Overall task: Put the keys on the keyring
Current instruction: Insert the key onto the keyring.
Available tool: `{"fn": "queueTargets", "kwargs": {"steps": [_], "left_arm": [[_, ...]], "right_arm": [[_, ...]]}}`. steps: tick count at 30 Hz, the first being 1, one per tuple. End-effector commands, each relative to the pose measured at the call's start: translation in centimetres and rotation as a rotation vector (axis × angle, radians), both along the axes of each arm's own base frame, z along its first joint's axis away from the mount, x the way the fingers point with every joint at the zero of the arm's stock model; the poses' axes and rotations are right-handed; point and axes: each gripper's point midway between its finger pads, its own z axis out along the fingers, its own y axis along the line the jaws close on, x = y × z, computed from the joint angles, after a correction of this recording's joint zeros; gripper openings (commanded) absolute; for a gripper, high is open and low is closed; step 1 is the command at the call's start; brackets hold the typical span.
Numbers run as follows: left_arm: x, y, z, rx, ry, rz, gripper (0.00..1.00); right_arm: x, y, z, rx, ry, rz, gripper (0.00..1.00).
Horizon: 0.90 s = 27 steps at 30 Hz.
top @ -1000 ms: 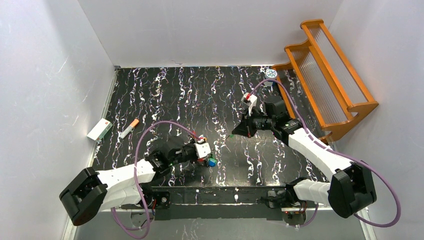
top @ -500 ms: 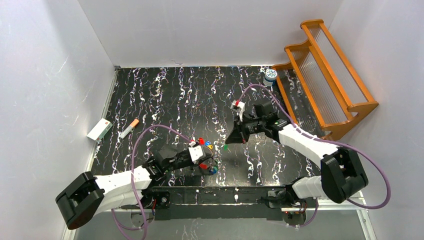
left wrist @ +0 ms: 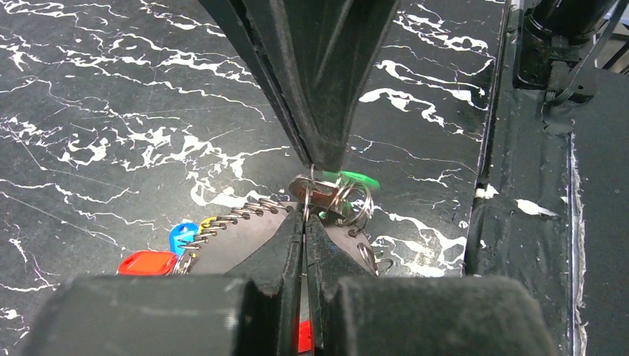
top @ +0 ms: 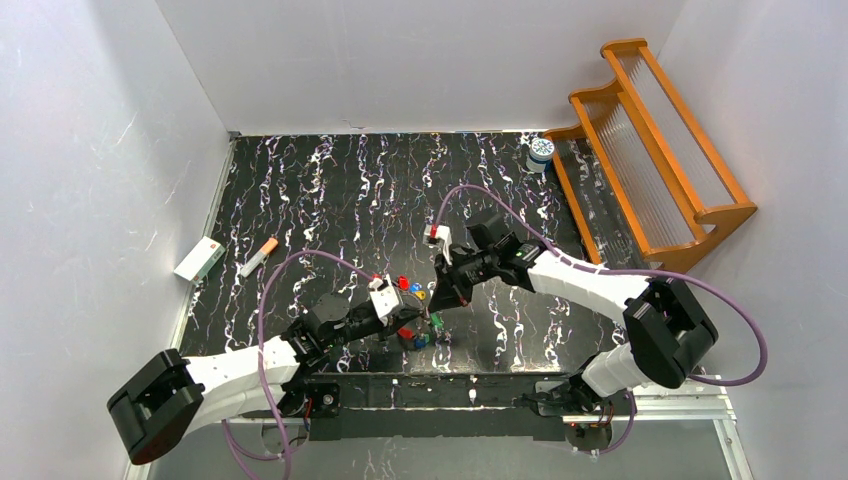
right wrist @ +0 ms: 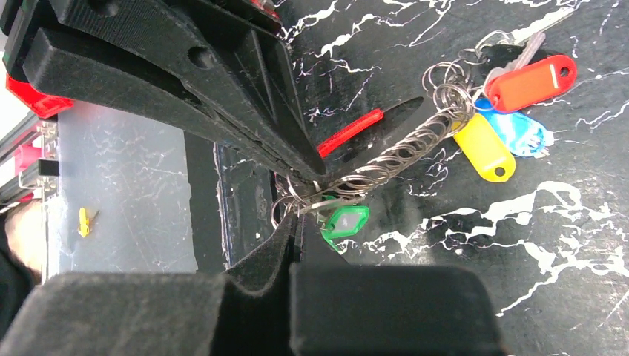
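Observation:
The keyring (right wrist: 400,152) shows as a string of thin metal loops held above the black marbled table. Red (right wrist: 530,83), blue (right wrist: 519,132) and yellow (right wrist: 486,147) keys hang at its far end. My left gripper (left wrist: 305,216) is shut on a wire loop at its near end. My right gripper (right wrist: 297,222) is shut on the ring and blade of the green key (right wrist: 345,221), tip to tip with the left gripper (right wrist: 310,174). From above, the left gripper (top: 412,333) and right gripper (top: 437,312) meet over the green key (top: 437,322) near the front edge.
A white box (top: 199,259) and an orange-tipped pen (top: 258,257) lie at the table's left edge. A white-and-blue jar (top: 541,152) stands at the back right beside an orange wooden rack (top: 650,150). The metal rail (top: 470,390) runs just in front of the grippers.
The right gripper has swung left and toward the front with the green key until it meets the left gripper. The left gripper shifted slightly, uncovering the red, blue and yellow keys.

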Motion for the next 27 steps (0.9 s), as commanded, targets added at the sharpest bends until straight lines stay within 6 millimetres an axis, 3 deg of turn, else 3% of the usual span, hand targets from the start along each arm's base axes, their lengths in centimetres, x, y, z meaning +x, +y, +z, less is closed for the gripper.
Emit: {"fn": "queueTargets", "kwargs": {"steps": [1, 27], "left_arm": [[0.3, -0.4, 1.3, -0.04, -0.019, 0.007, 0.0], [0.3, -0.6, 1.5, -0.047, -0.007, 0.006, 0.0]], "right_arm": [[0.1, 1.3, 1.4, 0.023, -0.056, 0.026, 0.01], [-0.4, 2.4, 2.2, 0.017, -0.15, 0.039, 0.01]]}}
